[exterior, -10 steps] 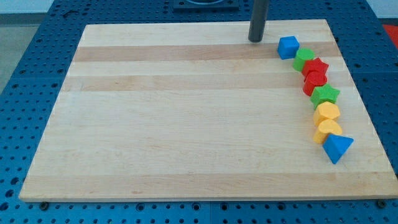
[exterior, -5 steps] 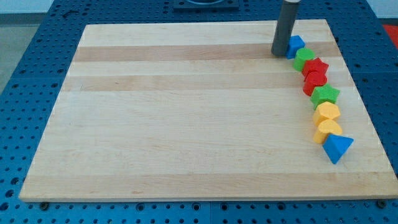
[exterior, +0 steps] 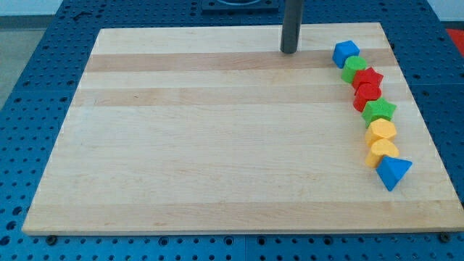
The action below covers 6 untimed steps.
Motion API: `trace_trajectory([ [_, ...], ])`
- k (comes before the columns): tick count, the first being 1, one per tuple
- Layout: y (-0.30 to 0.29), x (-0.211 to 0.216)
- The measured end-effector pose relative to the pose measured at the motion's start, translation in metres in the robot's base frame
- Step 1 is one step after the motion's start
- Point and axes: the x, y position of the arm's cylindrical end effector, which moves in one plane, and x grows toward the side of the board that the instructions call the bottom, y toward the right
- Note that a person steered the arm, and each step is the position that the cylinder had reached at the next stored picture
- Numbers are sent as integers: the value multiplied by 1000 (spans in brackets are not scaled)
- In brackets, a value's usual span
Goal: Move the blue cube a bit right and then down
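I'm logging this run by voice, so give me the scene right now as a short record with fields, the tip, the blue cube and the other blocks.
tip: my tip near the board's top edge, apart from all blocks
blue cube: blue cube to the view's right of the tip, top of the chain
chain below cube: green block, red block, second red block, green star, two yellow blocks, blue triangular block
surface: wooden board

I see the blue cube (exterior: pixel 346 53) resting flat near the wooden board's (exterior: pixel 217 145) top right corner, turned slightly askew, at the view's upper end.
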Motion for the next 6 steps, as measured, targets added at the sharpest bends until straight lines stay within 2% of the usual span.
trace_trajectory([
  [4, 83, 1],
  [6, 91, 9],
])
